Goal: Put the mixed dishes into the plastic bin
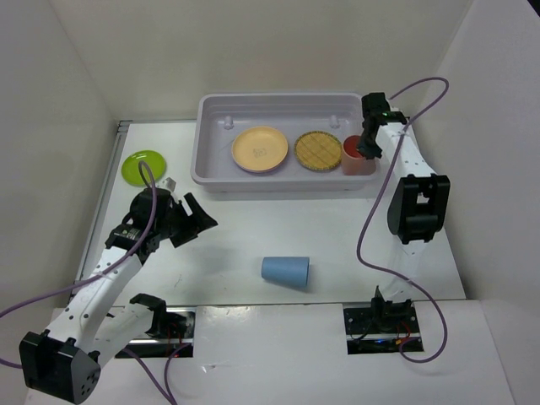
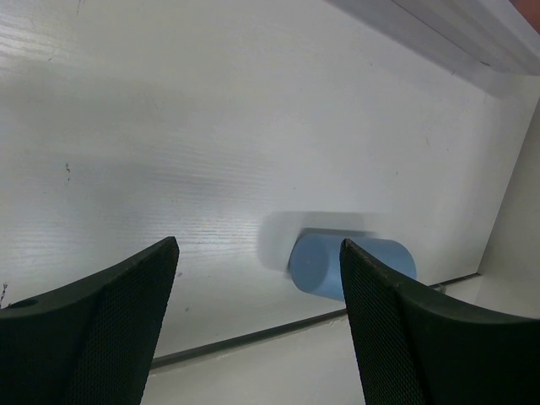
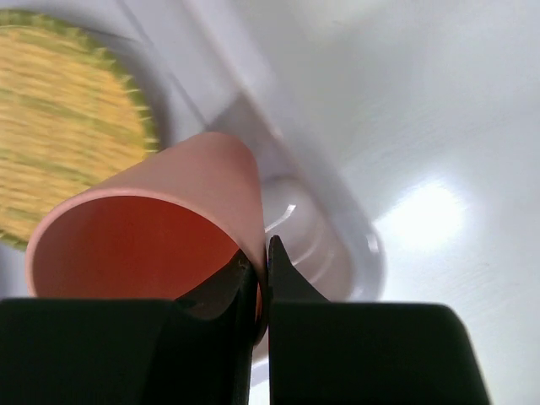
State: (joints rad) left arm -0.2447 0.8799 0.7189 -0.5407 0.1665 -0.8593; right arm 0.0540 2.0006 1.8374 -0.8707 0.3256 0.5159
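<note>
Salmon-red cup (image 1: 356, 156): far right end of the plastic bin (image 1: 283, 183), inside it, just right of the woven tan plate (image 1: 318, 151). I cannot tell whether its base touches the bin floor.
Right gripper (image 1: 368, 148): pressed together on the cup's wall at the lip, one finger inside and one outside (right wrist view).
Cup handling: likely light, thin, stiff plastic. A rim pinch lets it swing, and the smooth wall may slip.
Blue cup (image 1: 285, 271): lying on its side on the table (image 1: 253, 228), near centre, well clear of the bin.
Blue cup handling: probably light and prone to rolling. Best taken across the body, or by the rim wall as the right gripper holds the other cup.
Left gripper (image 1: 196, 224): spread wide and holding nothing, at the left of the table, angled toward the blue cup, which sits beyond its right fingertip, partly hidden by it, in the left wrist view.
Lime green plate (image 1: 143, 166): flat on the table at far left, outside the bin and close to the left table edge.
Plate handling: shallow, rigid and low, so little to grab except the rim edge.
Orange-yellow plate (image 1: 260, 149): in the bin, left of centre. A lavender rim shows beneath it, seemingly a second plate.
Edges: the bin's raised wall and wide rim must be cleared from above, and the corner sits close behind the held cup.
Open room: the left end of the bin floor is bare, and the table between the blue cup and the bin is open.
</note>
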